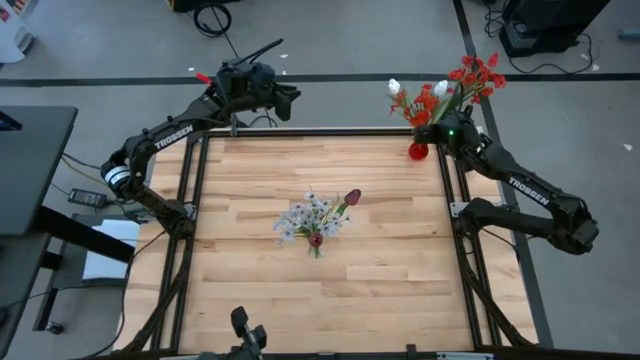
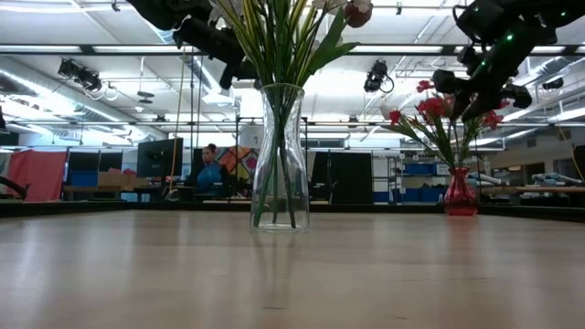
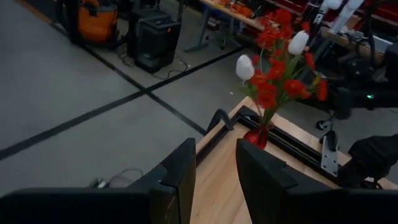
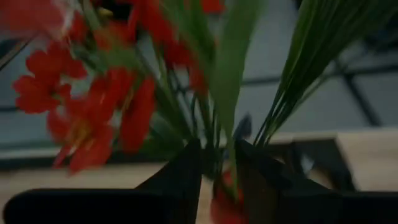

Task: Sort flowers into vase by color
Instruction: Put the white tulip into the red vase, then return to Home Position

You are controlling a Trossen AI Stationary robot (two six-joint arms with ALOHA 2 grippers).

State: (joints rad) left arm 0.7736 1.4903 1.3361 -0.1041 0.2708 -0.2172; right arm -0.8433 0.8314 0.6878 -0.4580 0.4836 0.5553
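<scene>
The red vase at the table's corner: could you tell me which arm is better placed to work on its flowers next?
Probably the right. Its gripper hangs right over the red vase, fingers straddling the stems. The left gripper waits empty past the table's far edge.

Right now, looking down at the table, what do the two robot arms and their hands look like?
Both arms are dark, nearly black, built of jointed rounded segments with white TROSSEN lettering on a link. The left arm has a white band near its elbow. The right arm shows a small green light near its wrist. The left hand has two flat, dark, blade-like fingers.
</scene>
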